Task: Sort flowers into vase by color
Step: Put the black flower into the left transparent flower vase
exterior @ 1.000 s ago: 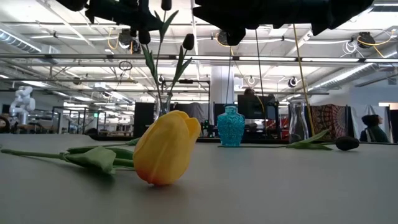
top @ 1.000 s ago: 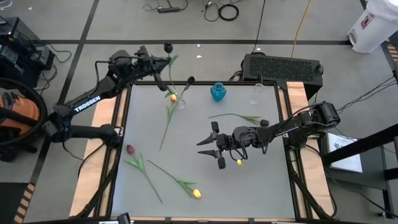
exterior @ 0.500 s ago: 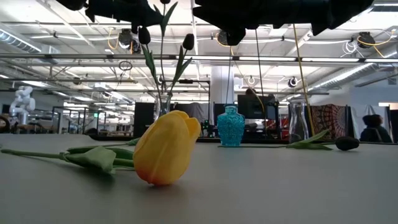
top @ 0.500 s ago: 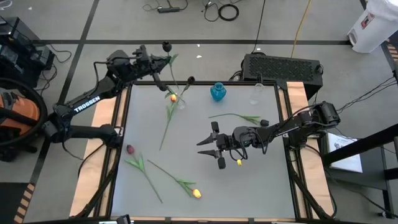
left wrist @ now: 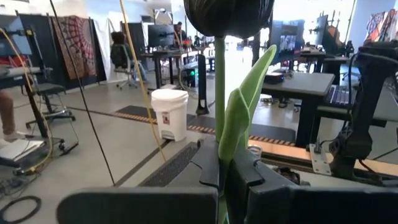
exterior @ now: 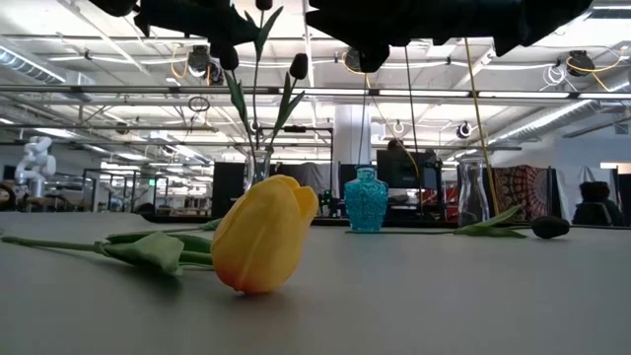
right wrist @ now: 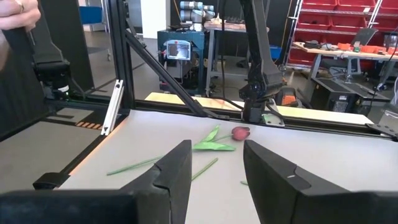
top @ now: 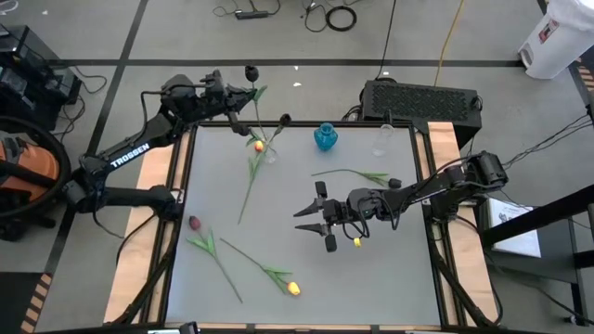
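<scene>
My left gripper (top: 225, 96) is over the table's far left corner, shut on a black tulip (top: 251, 71) whose head also shows in the left wrist view (left wrist: 230, 12). Beside it, a clear vase (top: 269, 150) at the far edge holds another black tulip (top: 283, 119). A yellow tulip (top: 258, 146) lies with its head by that vase. A dark red tulip (top: 195, 223), a yellow tulip (top: 293, 289) and a dark-headed tulip (top: 394, 184) lie on the table. My right gripper (top: 303, 218) hovers open and empty over the table's middle. My left gripper pinches the black tulip's stem (left wrist: 219, 149) between its two fingers, below the head and beside a leaf (left wrist: 245, 106). The tulip stands about upright, head above the fingers. Its stem runs down toward the clear vase (exterior: 258, 168); I cannot tell whether its end is inside.
A blue vase (top: 325, 137) and a second clear vase (top: 380, 139) stand along the far edge. The near yellow tulip (exterior: 261, 237) lies close to the low camera. A black box (top: 422, 97) sits behind the table.
</scene>
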Tool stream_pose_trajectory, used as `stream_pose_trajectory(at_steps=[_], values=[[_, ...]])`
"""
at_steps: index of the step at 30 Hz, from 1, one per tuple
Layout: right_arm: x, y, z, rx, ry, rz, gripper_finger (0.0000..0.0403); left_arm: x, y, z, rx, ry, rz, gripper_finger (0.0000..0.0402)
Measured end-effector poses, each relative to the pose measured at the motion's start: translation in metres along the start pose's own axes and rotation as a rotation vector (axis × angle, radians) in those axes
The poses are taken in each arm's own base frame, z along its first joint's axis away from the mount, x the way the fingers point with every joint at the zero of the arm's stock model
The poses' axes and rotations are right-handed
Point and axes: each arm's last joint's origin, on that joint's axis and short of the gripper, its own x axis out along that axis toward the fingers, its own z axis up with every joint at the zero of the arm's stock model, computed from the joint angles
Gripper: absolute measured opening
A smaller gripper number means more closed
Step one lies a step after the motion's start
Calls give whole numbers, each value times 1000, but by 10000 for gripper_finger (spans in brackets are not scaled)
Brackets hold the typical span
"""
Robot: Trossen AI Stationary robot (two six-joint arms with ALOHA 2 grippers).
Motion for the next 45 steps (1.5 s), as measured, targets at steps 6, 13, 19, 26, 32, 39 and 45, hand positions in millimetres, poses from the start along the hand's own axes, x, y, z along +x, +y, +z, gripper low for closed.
stream_pose_trajectory(at_steps=[6, 13, 19, 26, 32, 39, 45], values=[[0, 0, 0, 0, 0, 0, 137, 0, 0, -1, 0, 8, 0, 2], [0, 0, 0, 0, 0, 0, 137, 0, 0, -1, 27, 7, 6, 8], [0, 0, 0, 0, 0, 0, 137, 0, 0, -1, 26, 7, 9, 14], [0, 0, 0, 0, 0, 0, 137, 0, 0, -1, 25, 7, 9, 17], [0, 0, 0, 0, 0, 0, 137, 0, 0, -1, 25, 7, 11, 18], [0, 0, 0, 0, 0, 0, 137, 0, 0, -1, 25, 7, 12, 19], [0, 0, 0, 0, 0, 0, 137, 0, 0, -1, 25, 8, 12, 43]])
